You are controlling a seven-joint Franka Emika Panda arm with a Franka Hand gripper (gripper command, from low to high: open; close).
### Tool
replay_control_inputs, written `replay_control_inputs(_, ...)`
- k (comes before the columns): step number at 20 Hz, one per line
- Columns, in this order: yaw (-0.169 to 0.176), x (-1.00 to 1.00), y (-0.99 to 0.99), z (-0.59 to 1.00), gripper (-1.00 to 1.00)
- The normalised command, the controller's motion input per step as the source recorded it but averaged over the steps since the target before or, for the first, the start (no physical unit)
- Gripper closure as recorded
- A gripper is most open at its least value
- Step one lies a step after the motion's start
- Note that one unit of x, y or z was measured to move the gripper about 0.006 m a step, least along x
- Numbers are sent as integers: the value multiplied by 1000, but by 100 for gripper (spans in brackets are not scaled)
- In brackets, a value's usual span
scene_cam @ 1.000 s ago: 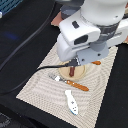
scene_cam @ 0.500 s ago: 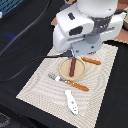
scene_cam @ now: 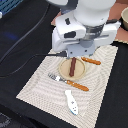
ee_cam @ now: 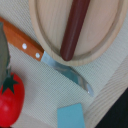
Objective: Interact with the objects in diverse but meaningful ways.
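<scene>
A dark brown sausage stick (scene_cam: 73,66) lies flat across the round tan plate (scene_cam: 64,70); the wrist view shows the sausage stick (ee_cam: 75,27) and the plate (ee_cam: 107,35) from close above. Beside the knife, the wrist view holds a red tomato ball (ee_cam: 11,102) and a light blue block (ee_cam: 71,116); the arm hides both in the exterior view. The white-and-blue fish piece (scene_cam: 71,102) rests on the mat's near side. My gripper (scene_cam: 76,52) hangs well above the plate's far rim, apart from the sausage; its fingers are too dark to read.
A wooden-handled fork (scene_cam: 70,83) lies in front of the plate and a wooden-handled knife (scene_cam: 91,61) to the exterior view's right of it. The striped placemat (scene_cam: 40,85) sits on a black table. A cable (scene_cam: 30,55) trails off to the exterior view's left.
The arm has moved sideways and a little lower. The stick now lies free on the plate.
</scene>
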Motion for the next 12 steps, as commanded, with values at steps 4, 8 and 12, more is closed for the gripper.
replay_control_inputs(4, -58, -480, 120, -511, -100)
replay_control_inputs(8, -48, -475, 92, -494, -100)
replay_control_inputs(12, -43, -363, 41, -423, -100)
